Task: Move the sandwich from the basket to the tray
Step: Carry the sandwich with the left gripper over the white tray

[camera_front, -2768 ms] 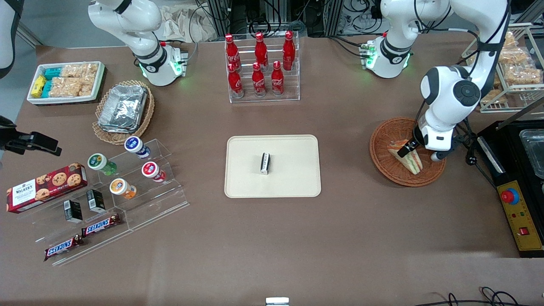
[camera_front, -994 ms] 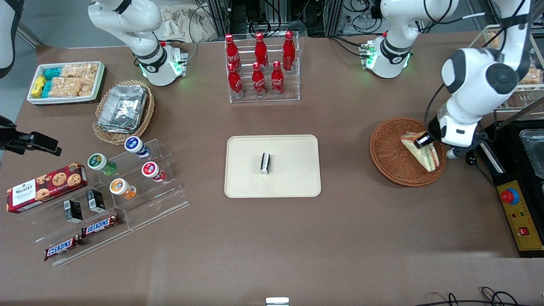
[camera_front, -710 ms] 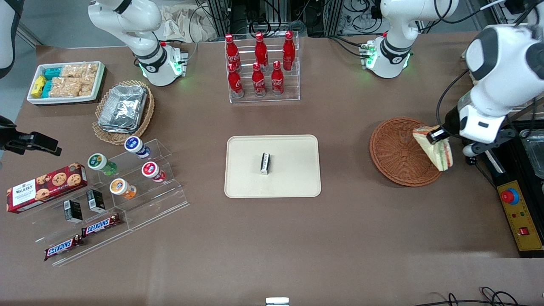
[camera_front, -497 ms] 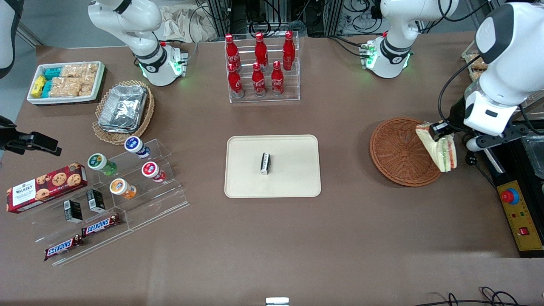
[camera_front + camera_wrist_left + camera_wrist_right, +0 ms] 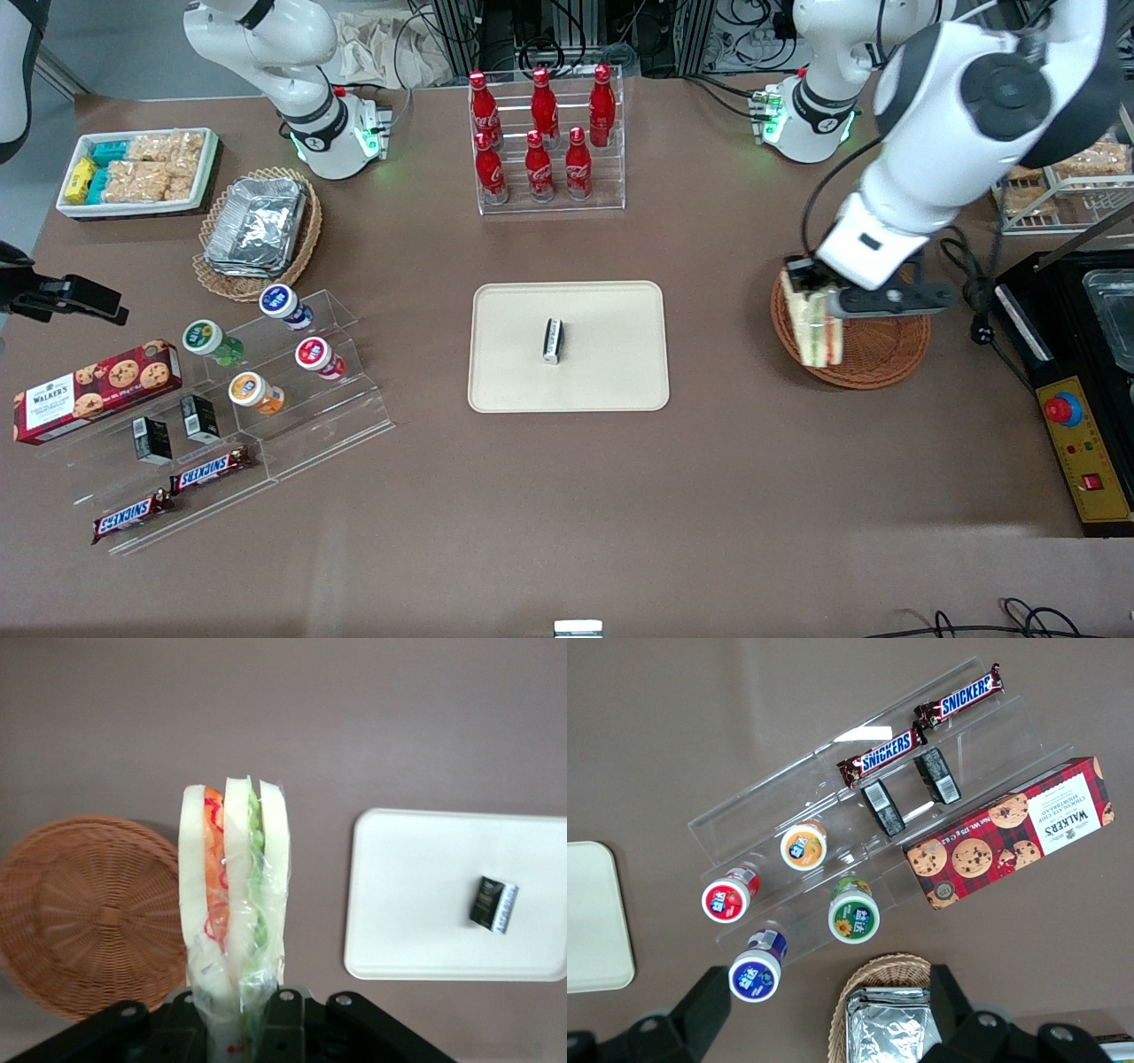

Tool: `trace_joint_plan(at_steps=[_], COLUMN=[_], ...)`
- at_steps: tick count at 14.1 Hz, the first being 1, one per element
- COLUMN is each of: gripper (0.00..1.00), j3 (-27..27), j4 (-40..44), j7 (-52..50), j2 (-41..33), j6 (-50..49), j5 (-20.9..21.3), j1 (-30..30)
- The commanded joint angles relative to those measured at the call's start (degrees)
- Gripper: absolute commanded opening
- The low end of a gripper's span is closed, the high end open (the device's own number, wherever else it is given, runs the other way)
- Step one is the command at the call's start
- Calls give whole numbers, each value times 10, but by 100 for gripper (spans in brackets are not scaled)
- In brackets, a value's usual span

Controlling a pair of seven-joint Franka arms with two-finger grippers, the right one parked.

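While my fingers [image 5: 808, 282] clamp the sandwich [image 5: 817, 326] by its wrapped tip, it hangs cut edge down, clear of the basket [image 5: 877, 350] and above its rim. I should carry it level toward the tray [image 5: 611, 372], lower onto bare surface beside the small dark packet [image 5: 553, 340], then let go.

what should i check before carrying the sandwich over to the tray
1. Grip: gripper shut on the sandwich, hanging point up: ok.
2. Lift: sandwich clear of the basket, basket empty: ok.
3. Drop zone: tray has bare space, but a small dark packet lies at its middle; aim beside it: ok.
4. Path: bare table between basket and tray: ok.
5. Wrap slipping in the fingers: cannot tell.
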Motion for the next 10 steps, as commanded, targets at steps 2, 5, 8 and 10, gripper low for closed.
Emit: trace_joint_plan(at_steps=[2,5,8,10], gripper=[9,10,10,10], j3=[-62,-80,-80,-80], j4=[17,8,-24,-59], j7=[-74,-100,-147,-175], j2=[51,90,113,124], j6=[47,94,141,199], j5=[10,28,80,92], j1=[-1,-26,-69,-84])
